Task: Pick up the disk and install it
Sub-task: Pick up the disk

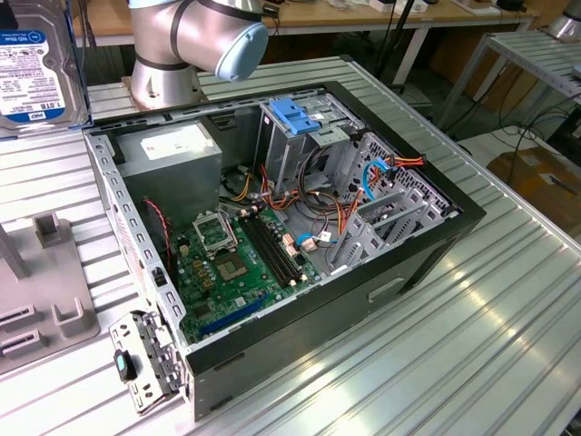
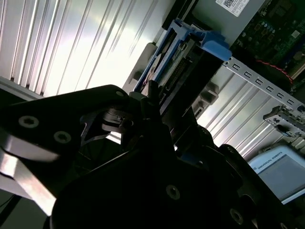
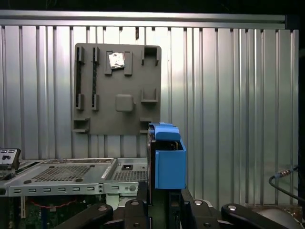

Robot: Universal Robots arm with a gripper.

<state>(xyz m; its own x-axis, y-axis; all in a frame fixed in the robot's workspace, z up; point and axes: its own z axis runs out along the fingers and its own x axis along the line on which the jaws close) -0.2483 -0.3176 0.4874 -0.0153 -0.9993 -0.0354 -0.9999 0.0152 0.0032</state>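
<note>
Ribbed aluminium table carries an open computer case. Grey slotted fixture plate lies beside it, toward the exterior view's left.

Upper-left frame edge of the exterior view cutting off disk, arm cropped at its top edge, disk's base hidden behind gripper in the first wrist view

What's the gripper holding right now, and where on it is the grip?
The disk: the gripper clamps its near end from both sides, with the blue-framed far end sticking out free.
</note>
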